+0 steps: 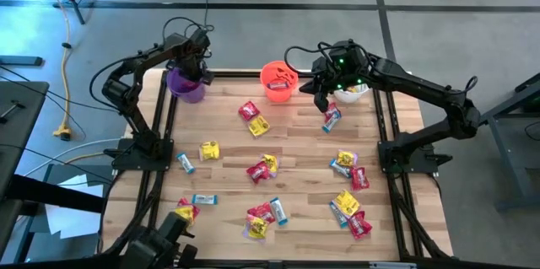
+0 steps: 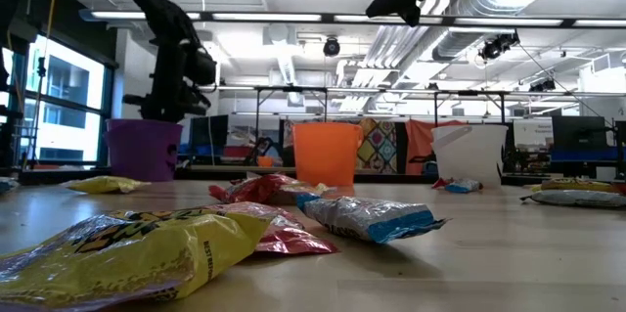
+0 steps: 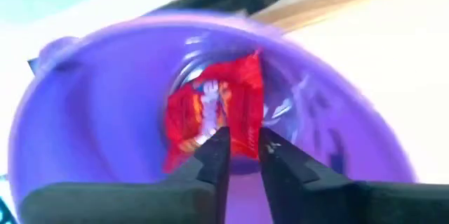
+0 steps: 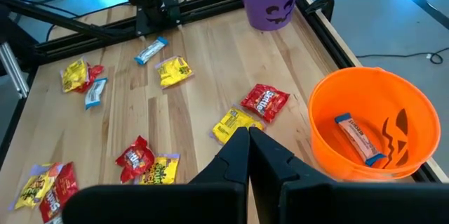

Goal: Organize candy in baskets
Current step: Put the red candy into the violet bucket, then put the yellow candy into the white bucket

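Note:
My left gripper [image 3: 243,152] points down into the purple basket [image 3: 91,112] at the table's far left [image 1: 187,88]. Its fingers stand slightly apart. A red candy packet [image 3: 210,112] lies inside the basket just past the fingertips. My right gripper [image 4: 248,134] is shut and empty. It hangs above the table [image 1: 319,90] between the orange basket [image 1: 277,81] and the white basket [image 1: 353,92]. A blue-and-white bar [image 4: 359,140] lies in the orange basket [image 4: 337,112]. My left gripper comes from above into the purple basket. Its fingertips [image 3: 219,143] stand at the near edge of the red packet [image 3: 235,136]. I cannot tell whether they touch it.
Red, yellow and blue-and-white candy lies scattered over the wooden table [image 1: 228,168]. One cluster is at the middle [image 1: 263,168] and others are at the near right [image 1: 350,210] and near left [image 1: 187,212]. A blue bar [image 1: 332,119] lies just below my right gripper. The three baskets line the far edge.

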### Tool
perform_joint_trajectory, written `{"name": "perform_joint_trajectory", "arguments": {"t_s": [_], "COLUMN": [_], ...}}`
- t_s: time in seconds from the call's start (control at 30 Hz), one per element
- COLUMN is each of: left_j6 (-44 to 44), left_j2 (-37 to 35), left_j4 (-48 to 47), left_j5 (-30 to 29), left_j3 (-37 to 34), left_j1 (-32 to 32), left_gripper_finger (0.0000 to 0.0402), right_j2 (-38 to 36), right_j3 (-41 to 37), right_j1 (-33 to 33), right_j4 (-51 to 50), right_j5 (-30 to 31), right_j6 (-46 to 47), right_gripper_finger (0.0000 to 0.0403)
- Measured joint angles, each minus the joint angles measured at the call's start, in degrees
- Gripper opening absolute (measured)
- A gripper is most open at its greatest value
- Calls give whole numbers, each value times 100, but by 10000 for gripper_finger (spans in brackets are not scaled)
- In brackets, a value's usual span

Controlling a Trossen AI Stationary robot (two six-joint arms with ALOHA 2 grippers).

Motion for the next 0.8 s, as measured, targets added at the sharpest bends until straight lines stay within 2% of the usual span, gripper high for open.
{"name": "perform_joint_trajectory", "arguments": {"t_s": [0.2, 0.4, 0.6, 0.7, 0.8], "left_j6": [161, 241, 299, 259, -28], "left_j2": [-763, -1649, -2330, -2606, -2903], "left_j4": [350, 721, 949, 1410, 2087], "left_j5": [53, 402, 463, 466, 465], "left_j3": [0, 2, 2, -205, -725], "left_j1": [-331, -933, -1873, -2423, -2965], "left_gripper_finger": [109, 116, 92, 74, 54], "right_j2": [1, 2, 11, 0, -9], "right_j3": [0, 0, -27, -455, -1007], "right_j1": [0, -16, -128, -157, -179], "right_j4": [-2, -6, 51, 557, 1070], "right_j5": [0, -78, -517, -829, -1136], "right_j6": [-142, -503, -734, -662, -459], "right_gripper_finger": [0, 0, 0, 0, 0]}}
